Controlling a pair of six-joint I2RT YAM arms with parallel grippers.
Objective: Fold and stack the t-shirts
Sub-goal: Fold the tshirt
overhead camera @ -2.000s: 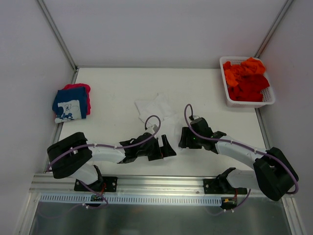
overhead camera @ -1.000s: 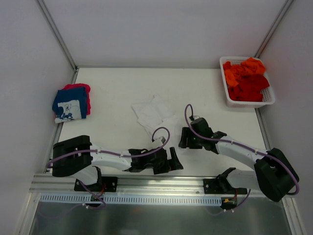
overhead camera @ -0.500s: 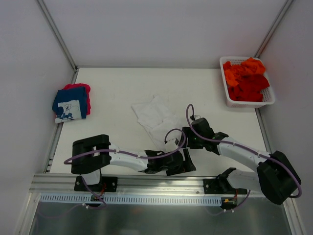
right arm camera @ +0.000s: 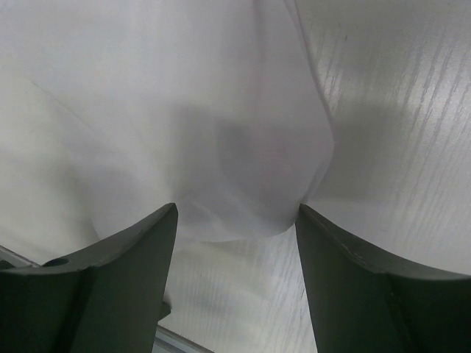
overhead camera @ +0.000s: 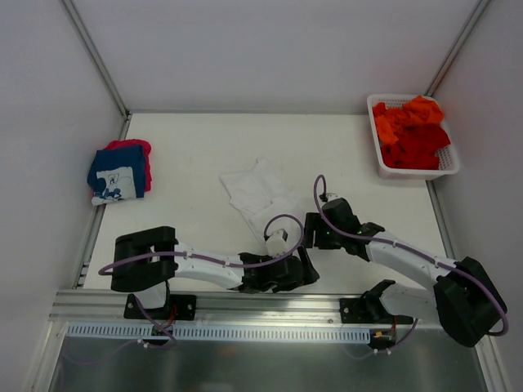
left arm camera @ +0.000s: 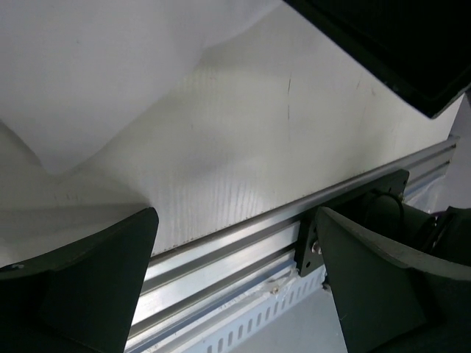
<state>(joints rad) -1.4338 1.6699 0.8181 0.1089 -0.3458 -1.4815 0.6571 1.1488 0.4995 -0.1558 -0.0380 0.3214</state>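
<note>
The white print on the navy tee is too small to read. The white t-shirt lies on the worktop, its near edge between the right gripper's parted jaws. The left gripper, jaws spread and empty, has swung right beside it.

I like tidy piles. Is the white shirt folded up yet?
Not yet. The white t-shirt lies loose and crumpled on the table, with uneven edges, not a neat square.
</note>
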